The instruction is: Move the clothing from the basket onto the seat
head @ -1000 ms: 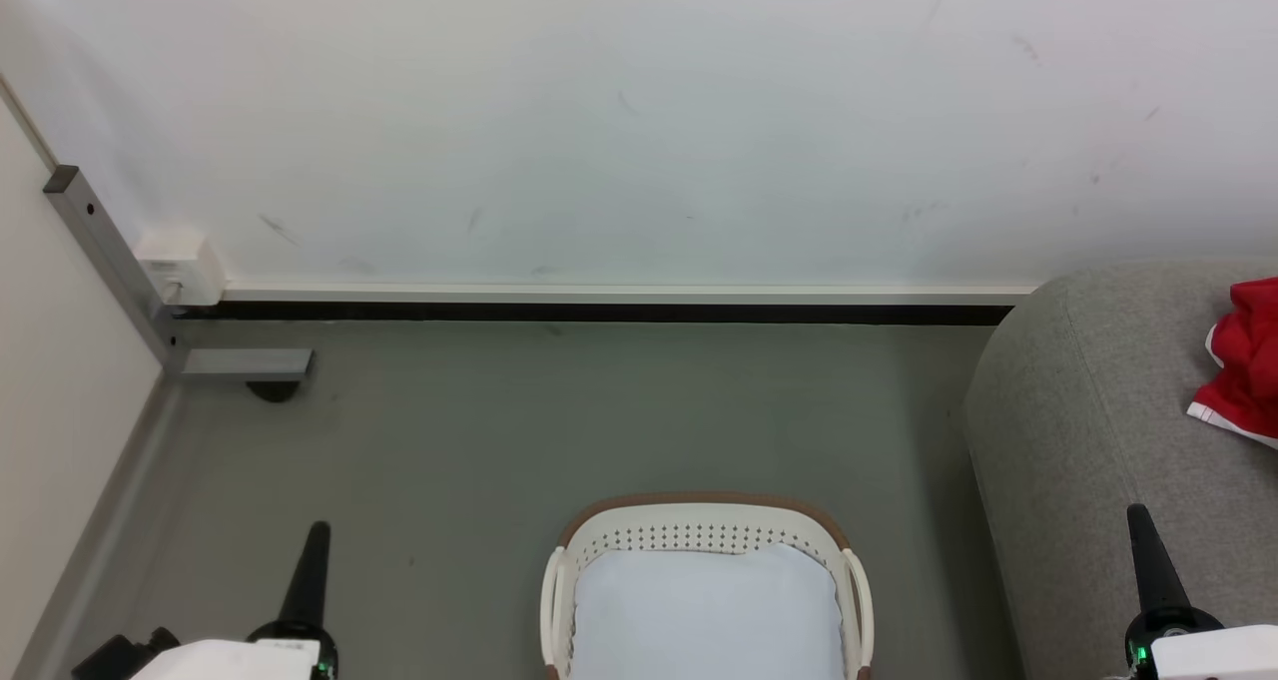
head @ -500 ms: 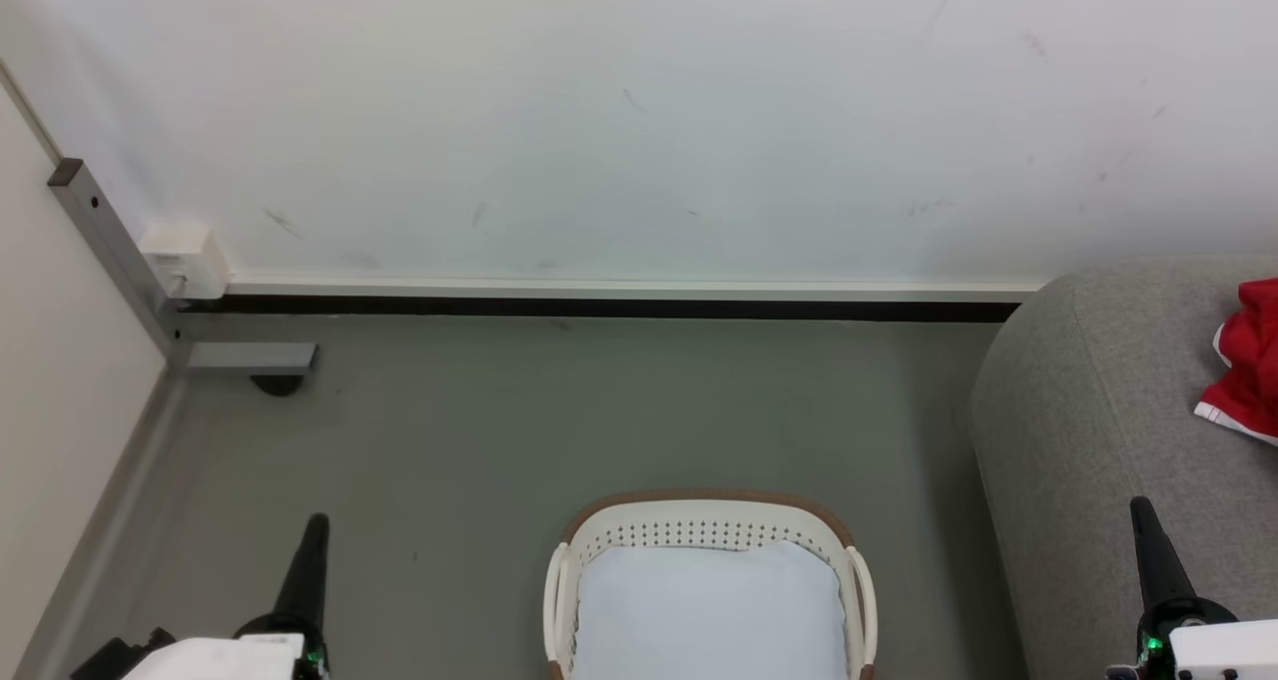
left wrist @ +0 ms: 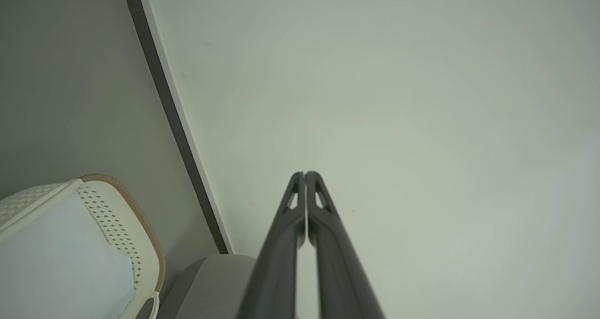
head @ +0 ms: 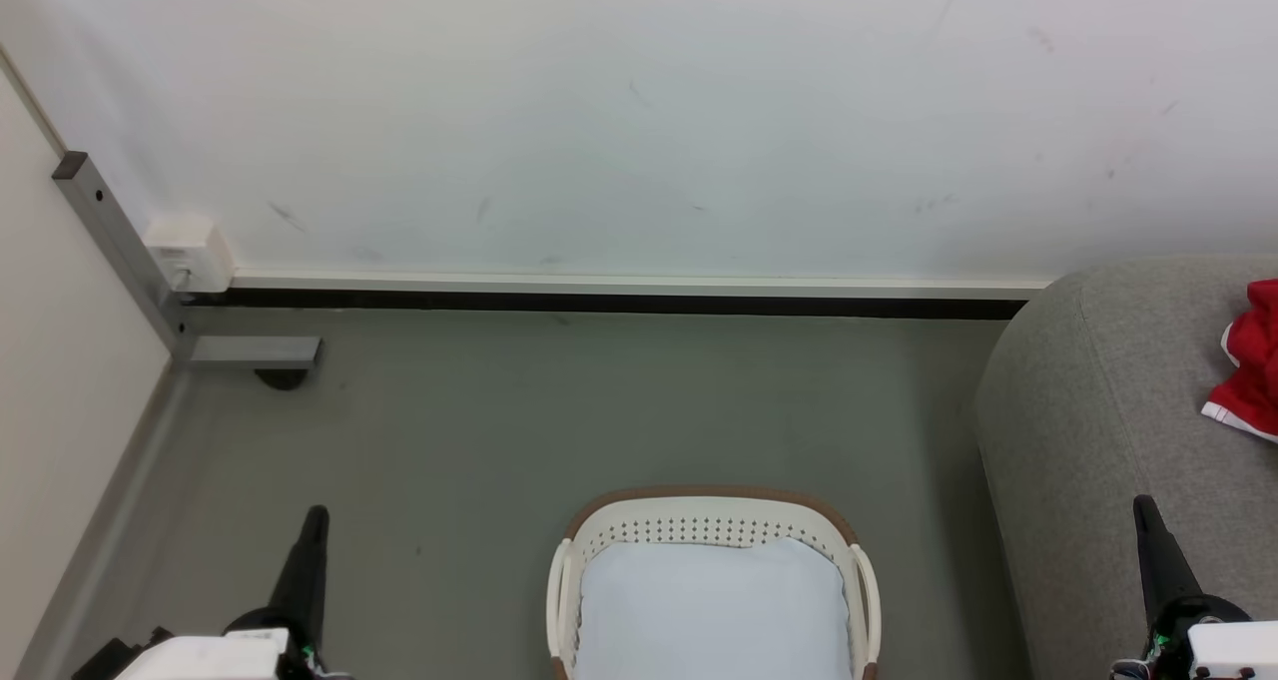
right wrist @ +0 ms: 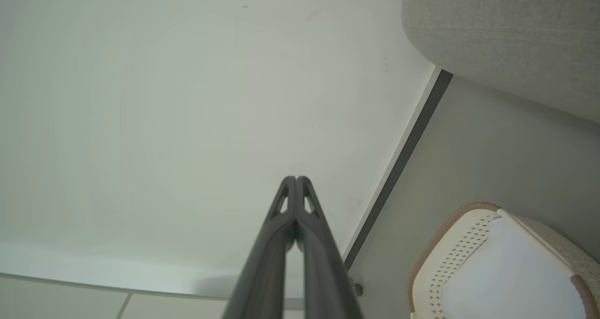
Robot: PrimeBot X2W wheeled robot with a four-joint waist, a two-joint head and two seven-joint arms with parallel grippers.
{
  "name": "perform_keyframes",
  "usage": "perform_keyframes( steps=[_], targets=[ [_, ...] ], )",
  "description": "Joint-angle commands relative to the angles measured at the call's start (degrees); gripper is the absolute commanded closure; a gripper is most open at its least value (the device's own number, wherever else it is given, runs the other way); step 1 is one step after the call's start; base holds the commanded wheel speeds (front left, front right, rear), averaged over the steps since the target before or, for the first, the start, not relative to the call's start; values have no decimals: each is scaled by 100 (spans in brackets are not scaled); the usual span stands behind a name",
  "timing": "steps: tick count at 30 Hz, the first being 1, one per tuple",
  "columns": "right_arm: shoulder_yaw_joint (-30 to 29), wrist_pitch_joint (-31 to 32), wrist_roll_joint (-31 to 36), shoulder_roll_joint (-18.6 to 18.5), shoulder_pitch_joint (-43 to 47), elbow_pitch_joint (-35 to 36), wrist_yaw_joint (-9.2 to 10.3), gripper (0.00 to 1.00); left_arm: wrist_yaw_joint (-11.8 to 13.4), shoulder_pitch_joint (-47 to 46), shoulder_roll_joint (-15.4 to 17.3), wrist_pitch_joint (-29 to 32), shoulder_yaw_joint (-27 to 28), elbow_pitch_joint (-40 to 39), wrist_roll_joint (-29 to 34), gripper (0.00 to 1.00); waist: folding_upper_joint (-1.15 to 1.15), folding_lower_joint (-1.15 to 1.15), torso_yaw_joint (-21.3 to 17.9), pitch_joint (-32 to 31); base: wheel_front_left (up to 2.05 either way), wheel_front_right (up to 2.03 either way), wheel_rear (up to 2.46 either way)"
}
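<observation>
The basket (head: 705, 512), cream-white with a brown rim, stands on the floor at the bottom middle of the head view and holds a pale bluish-white pad (head: 709, 610). Red clothing (head: 1250, 360) with white trim lies on the grey seat (head: 1088, 400) at the right edge. My left gripper (head: 316, 513) points up at the lower left, shut and empty. My right gripper (head: 1145, 505) is shut and empty at the lower right, in front of the seat. The basket (left wrist: 117, 216) also shows in the left wrist view beside the shut left gripper (left wrist: 305, 174). In the right wrist view the basket (right wrist: 450, 244) lies right of the right gripper (right wrist: 296, 178).
A white wall (head: 639, 111) with a dark baseboard (head: 599, 304) closes the far side. A grey metal post and foot (head: 240, 350) with a white box (head: 187, 253) stand in the left corner. Grey floor (head: 559, 410) lies between the basket and the wall.
The whole head view has shifted a little, so the camera has moved. Both grippers stay shut and low. The clothing sits closer to the right edge of the picture.
</observation>
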State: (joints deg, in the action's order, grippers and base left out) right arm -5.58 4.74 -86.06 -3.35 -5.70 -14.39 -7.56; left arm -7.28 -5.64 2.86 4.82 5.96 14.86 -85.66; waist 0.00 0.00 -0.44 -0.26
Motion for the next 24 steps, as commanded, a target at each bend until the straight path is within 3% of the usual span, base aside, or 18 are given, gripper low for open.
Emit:
perform_keyframes(
  steps=[1, 17, 24],
  targets=[
    [-26, 46, -95, 9, -64, 51, 12, 100, -25, -80, 17, 25, 34, -37, -117, 100, 0, 0, 3, 3, 0, 0, 0],
    [-122, 203, -662, 54, -85, 53, 13, 100, -37, -84, 6, 196, 72, -97, -724, 100, 0, 0, 44, 43, 0, 0, 0],
    [-118, 202, -635, 51, -84, 52, 13, 100, -37, -81, 6, 196, 70, -95, -708, 100, 0, 0, 44, 44, 0, 0, 0]
  ],
)
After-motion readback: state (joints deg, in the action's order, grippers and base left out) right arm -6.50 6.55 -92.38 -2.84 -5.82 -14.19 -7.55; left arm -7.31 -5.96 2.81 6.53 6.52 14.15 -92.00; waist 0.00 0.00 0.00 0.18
